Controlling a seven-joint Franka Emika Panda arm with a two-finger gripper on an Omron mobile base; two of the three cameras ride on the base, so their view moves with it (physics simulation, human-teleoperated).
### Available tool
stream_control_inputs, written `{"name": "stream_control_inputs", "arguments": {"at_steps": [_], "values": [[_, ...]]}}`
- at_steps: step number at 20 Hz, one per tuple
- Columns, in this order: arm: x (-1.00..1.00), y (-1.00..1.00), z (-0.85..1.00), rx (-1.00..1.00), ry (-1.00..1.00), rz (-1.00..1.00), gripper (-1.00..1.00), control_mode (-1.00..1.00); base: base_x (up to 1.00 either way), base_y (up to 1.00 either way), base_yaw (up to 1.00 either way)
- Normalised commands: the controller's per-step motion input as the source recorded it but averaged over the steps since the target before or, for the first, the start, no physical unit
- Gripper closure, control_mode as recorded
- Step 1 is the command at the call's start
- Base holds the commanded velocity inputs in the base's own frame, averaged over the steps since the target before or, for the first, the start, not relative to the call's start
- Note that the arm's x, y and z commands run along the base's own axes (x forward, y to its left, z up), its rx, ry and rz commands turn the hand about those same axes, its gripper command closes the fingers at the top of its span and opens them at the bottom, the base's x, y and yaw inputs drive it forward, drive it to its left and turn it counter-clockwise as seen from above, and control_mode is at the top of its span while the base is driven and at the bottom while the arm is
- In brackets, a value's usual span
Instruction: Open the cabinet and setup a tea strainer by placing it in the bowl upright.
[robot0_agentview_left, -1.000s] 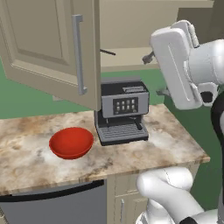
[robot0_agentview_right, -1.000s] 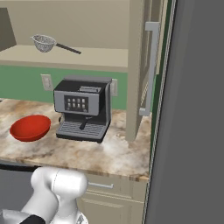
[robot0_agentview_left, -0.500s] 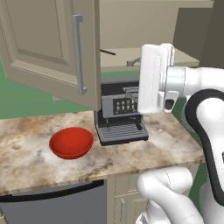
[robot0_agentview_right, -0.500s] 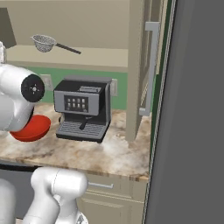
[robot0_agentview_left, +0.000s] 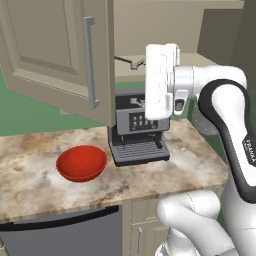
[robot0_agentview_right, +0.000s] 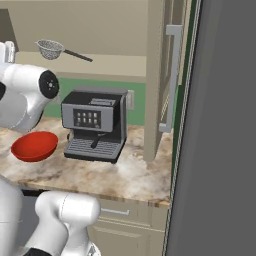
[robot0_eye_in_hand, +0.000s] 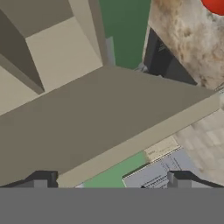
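The cabinet (robot0_agentview_left: 50, 55) stands open, its left door swung out over the counter and its right door (robot0_agentview_right: 167, 85) edge-on. On the cabinet's shelf sits the tea strainer (robot0_agentview_right: 50, 48), its thin handle pointing right; in the left base view its handle (robot0_agentview_left: 126, 61) pokes out beside my white hand (robot0_agentview_left: 160, 82). The red bowl (robot0_agentview_left: 81, 162) (robot0_agentview_right: 34, 146) rests on the marble counter, left of the coffee machine. My hand hovers in front of the cabinet opening, above the machine. My gripper (robot0_eye_in_hand: 109, 182) is open with nothing between its fingertips (robot0_eye_in_hand: 41, 181), facing the inner side of the open left door.
A black and silver coffee machine (robot0_agentview_left: 137, 132) (robot0_agentview_right: 95, 125) stands under the cabinet. The open left door's bar handle (robot0_agentview_left: 90, 62) hangs just left of my hand. A tall dark grey panel (robot0_agentview_right: 220, 125) bounds the right side. The counter edge (robot0_agentview_left: 100, 202) runs in front.
My arm has swung left, carrying the hand from the upper right to in front of the cabinet opening above the coffee machine. The gripper stays open. Strainer and bowl have not moved.
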Motion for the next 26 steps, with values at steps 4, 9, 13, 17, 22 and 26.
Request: {"name": "stream_control_inputs", "arguments": {"at_steps": [4,9,13,17,22,26], "values": [[0.05,-0.11,-0.01,-0.03,0.0,0.01,-1.0,-1.0,0.0,0.0,0.0],[0.4,-0.11,-0.09,0.0,0.01,0.13,-1.0,-1.0,0.0,0.0,0.0],[0.73,0.0,-0.09,0.0,0.06,0.2,-1.0,-1.0,0.0,0.0,0.0],[0.44,0.18,-0.04,0.0,0.0,0.14,-1.0,-1.0,0.0,0.0,0.0],[0.14,0.51,-0.08,0.0,0.0,0.12,-1.0,-1.0,0.0,0.0,0.0],[0.02,0.7,-0.12,0.0,0.0,0.1,-1.0,-1.0,0.0,0.0,0.0]]}}
